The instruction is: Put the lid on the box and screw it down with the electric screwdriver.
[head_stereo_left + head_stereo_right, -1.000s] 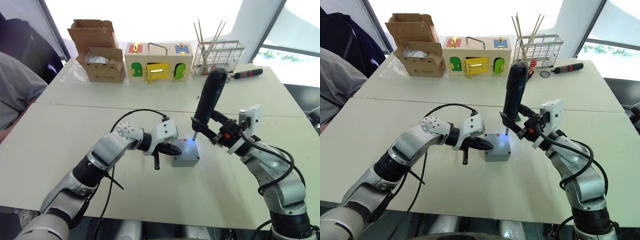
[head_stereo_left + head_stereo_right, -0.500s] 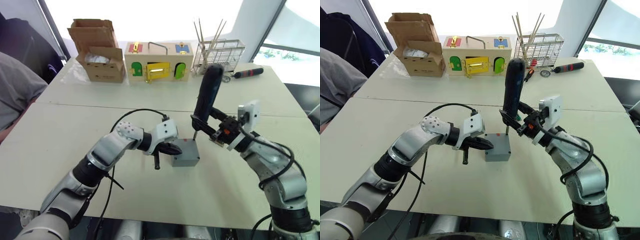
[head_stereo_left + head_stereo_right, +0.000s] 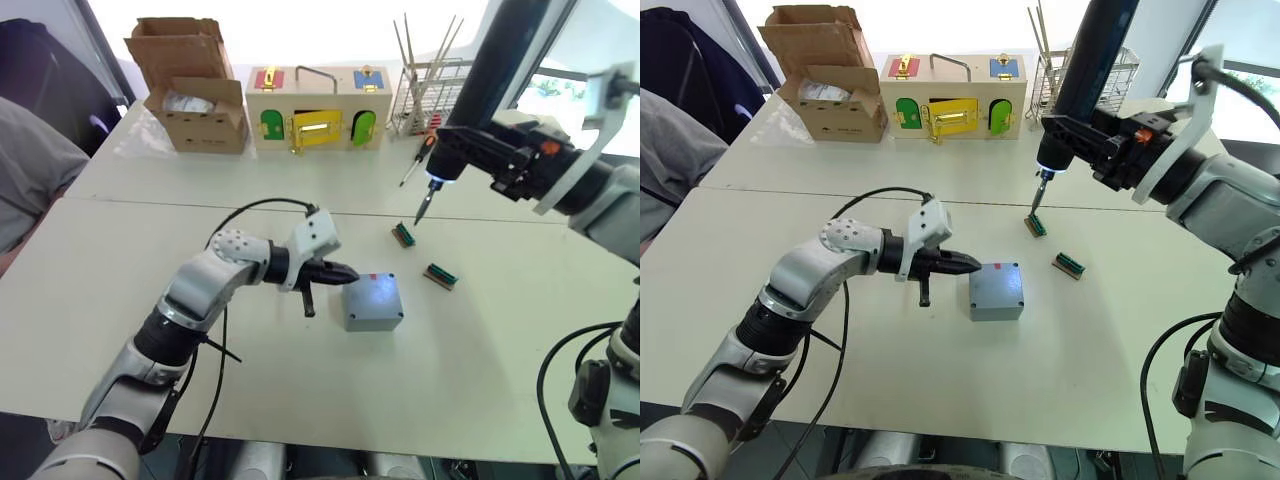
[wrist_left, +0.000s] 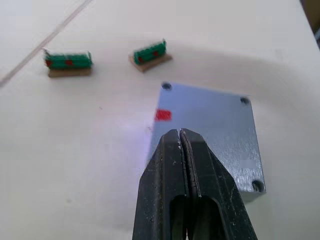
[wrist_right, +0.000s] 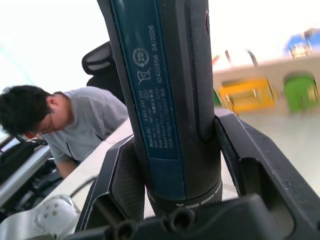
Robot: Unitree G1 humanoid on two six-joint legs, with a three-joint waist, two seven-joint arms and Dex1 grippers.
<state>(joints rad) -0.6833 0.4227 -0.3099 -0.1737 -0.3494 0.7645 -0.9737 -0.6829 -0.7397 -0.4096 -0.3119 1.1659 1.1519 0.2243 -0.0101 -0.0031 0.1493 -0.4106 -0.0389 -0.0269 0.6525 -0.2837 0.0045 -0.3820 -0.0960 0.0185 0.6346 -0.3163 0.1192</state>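
The grey box [image 3: 372, 305] stands mid-table with a red mark [image 4: 162, 115] at its far edge. The lid [image 4: 210, 127] lies flush on top, with holes showing at its corners. My left gripper [image 3: 350, 272] is shut and empty, its tips at the box's left top edge by the red mark. The fingers [image 4: 172, 165] are pressed together. My right gripper [image 3: 470, 150] is shut on the black electric screwdriver [image 3: 1090, 60], held upright high over the table's far right. Its bit tip [image 3: 420, 213] hangs well clear of the box, above a green part.
Two small green terminal blocks [image 3: 403, 235] [image 3: 440, 276] lie right of the box. Along the far edge stand a cardboard box [image 3: 195, 100], a wooden box with coloured doors [image 3: 315, 118] and a wire rack [image 3: 430, 95]. A person [image 5: 45, 120] sits at the left.
My right arm has lifted the electric screwdriver off the lid and swung it up and back to the right. The left gripper stays shut at the box. The camera has shifted.
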